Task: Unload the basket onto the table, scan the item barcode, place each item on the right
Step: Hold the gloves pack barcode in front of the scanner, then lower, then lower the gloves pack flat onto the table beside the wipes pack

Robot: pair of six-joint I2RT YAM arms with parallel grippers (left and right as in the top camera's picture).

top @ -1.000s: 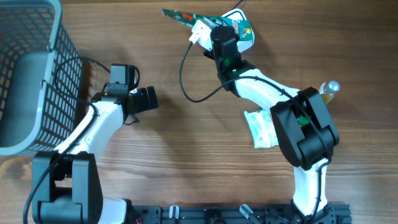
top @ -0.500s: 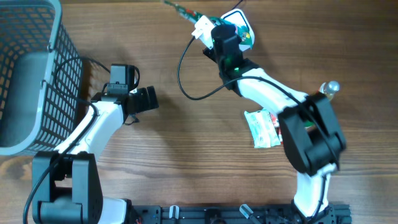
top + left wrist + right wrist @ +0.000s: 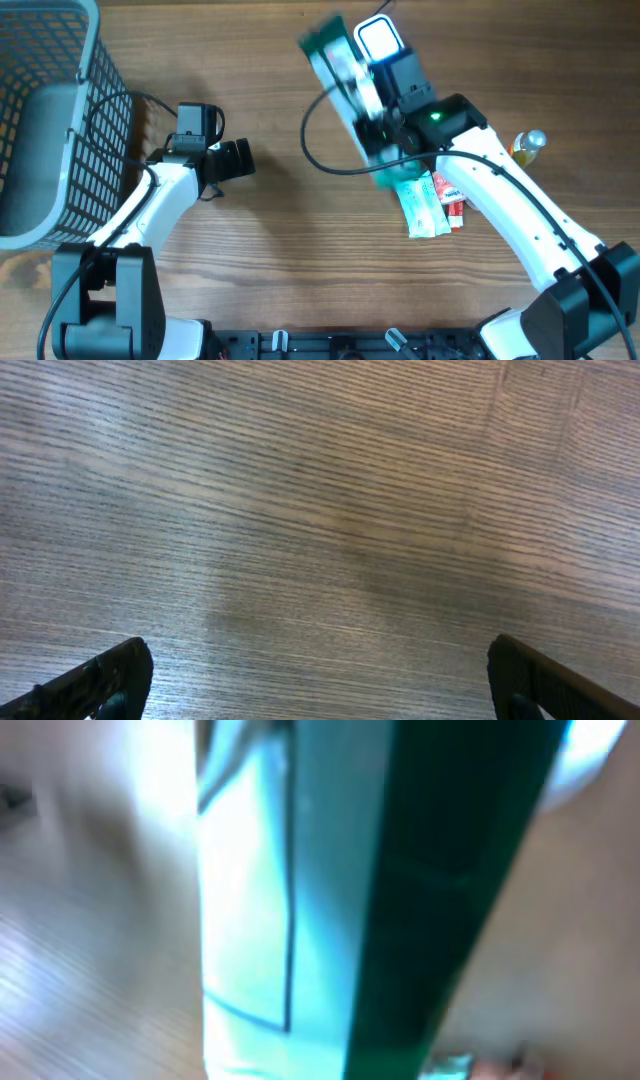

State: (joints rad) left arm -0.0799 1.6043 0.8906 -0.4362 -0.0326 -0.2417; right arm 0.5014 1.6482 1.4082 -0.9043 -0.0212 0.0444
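The right gripper [image 3: 383, 128] was clamped shut on a long green-and-white box [image 3: 340, 80], which jutted tilted and blurred past its fingertips, above the table [image 3: 280, 260]. The left gripper [image 3: 236, 160] stood wide open and empty, only bare wood between its fingers [image 3: 110, 675].

The carton [image 3: 340, 75] is showing dark green beside pale white-green panels, and it is blurred in both views. The table [image 3: 270, 250] is displaying brown, fine-lined wood grain. The basket [image 3: 60, 120] is presenting a grey open grid. The left arm [image 3: 160, 195] and right arm [image 3: 520, 210] are showing white shells with black joints. The packet [image 3: 420, 208] is showing pale green and white.
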